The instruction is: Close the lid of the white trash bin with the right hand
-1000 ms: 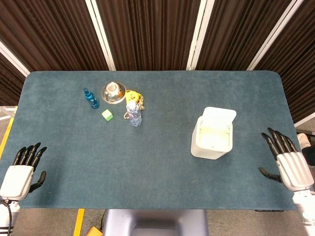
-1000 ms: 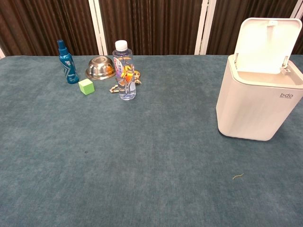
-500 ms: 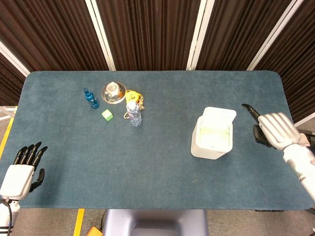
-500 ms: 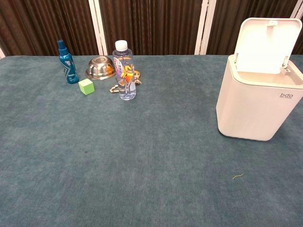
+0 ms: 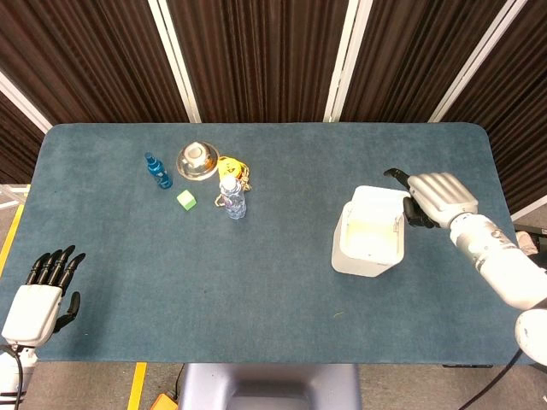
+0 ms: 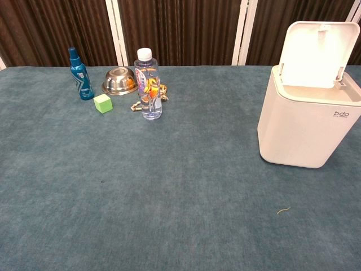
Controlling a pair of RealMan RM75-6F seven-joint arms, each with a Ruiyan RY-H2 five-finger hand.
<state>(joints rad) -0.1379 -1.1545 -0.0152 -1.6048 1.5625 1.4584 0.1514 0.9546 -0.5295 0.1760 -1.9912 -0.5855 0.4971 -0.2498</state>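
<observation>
Just to the inner side of the right hand (image 5: 434, 198), the white trash bin (image 5: 367, 242) stands on the teal table (image 5: 282, 273) with its lid (image 6: 316, 53) upright and swung back, so the bin's mouth is open. The hand sits at the lid's outer top corner, beside or just behind it; whether it touches cannot be told from the head view, and the chest view does not show the hand at all. It holds nothing, its fingers together and bent a little with the thumb apart, which looks like a posture for pushing the raised panel forward and down rather than for grasping. Closing has not begun.

Well away across the table from that hand are a water bottle (image 5: 232, 198), a green cube (image 5: 185, 200), a metal bowl (image 5: 197, 161) and a blue spray bottle (image 5: 157, 171), clear of the work. The left hand (image 5: 43, 295) lies empty at the table's near corner, fingers extended.
</observation>
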